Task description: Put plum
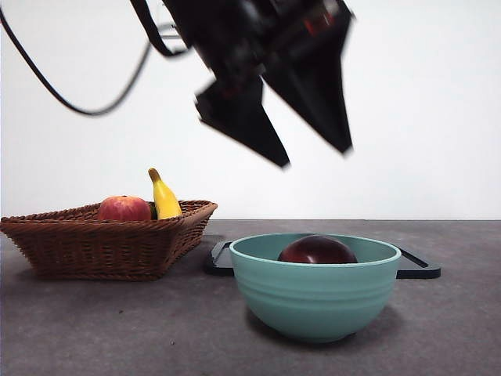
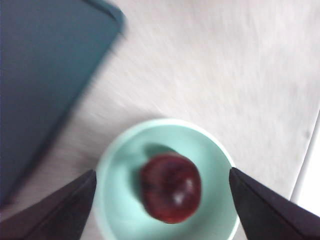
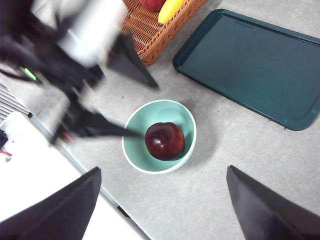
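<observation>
The left hand (image 1: 313, 157) hangs above the teal bowl (image 1: 315, 294), its two black jaws spread wide and holding nothing; motion blur smears it in the front view, and its upper body is cut off by the frame. In its own wrist view the picture is blurred too, but the jaws plainly stand apart on either side of the bowl below. The plum (image 1: 317, 251) lies inside that bowl, clear of the hand; from the front only its dark, glossy top shows over the rim. The right hand (image 3: 162, 200) waits higher up, jaws wide and empty, looking down on the scene. Behind the bowl a dark tray (image 1: 415, 268) lies on the grey tabletop (image 1: 117, 329), mostly hidden by the bowl. Off to one side a wicker basket (image 1: 106, 247) holds a red fruit (image 1: 124, 208) and a banana (image 1: 164, 197), both partly sunk behind its rim.
</observation>
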Robot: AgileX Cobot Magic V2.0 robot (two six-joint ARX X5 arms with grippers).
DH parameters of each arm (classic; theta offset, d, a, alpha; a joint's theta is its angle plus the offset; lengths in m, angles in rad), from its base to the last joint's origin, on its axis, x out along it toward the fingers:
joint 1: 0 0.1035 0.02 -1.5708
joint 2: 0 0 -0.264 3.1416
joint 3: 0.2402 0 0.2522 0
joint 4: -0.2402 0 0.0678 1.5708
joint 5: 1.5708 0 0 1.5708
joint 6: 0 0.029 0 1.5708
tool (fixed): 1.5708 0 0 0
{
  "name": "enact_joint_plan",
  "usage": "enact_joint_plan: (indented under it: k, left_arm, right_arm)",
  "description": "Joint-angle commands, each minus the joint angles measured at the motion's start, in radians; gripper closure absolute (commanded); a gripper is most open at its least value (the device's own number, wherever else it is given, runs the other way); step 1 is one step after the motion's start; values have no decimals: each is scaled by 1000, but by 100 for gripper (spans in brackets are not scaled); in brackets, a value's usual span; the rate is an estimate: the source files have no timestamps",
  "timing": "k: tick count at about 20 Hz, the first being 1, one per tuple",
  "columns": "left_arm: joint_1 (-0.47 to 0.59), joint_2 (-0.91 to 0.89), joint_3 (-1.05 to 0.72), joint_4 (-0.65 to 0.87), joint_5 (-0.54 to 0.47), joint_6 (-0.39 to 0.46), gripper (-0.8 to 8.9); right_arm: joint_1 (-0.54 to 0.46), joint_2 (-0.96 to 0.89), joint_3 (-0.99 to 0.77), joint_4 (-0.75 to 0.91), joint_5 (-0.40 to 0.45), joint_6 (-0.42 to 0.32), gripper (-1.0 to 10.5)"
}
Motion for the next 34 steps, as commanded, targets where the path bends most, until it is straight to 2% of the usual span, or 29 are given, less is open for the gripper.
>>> enact_joint_plan:
  k: [1,9,14,16,18,21,27,34]
  left_arm:
    - [26,-63,21,5,-2,-26,385]
    - [245,-327,21,-93,20,-46,385]
    - [419,-432,19,-244,206,-44,386]
    - [455,-444,15,-336,307,-11,386]
    - [473,-447,6,-422,407,35,386]
    - [473,-448,-27,-471,496,51,387]
    - [469,-447,-68,-530,504,78,386]
    - [469,-447,-68,-523,504,78,386]
  right_arm:
    - [3,6,18,6,0,8,545]
    - [3,6,18,6,0,8,545]
    - [3,6,18,7,2,7,545]
    - [3,6,18,7,7,7,545]
    - [3,6,18,7,7,8,545]
    - [3,6,17,6,7,8,545]
    - [3,8,16,6,6,12,545]
    - [24,87,-19,9,7,72,546]
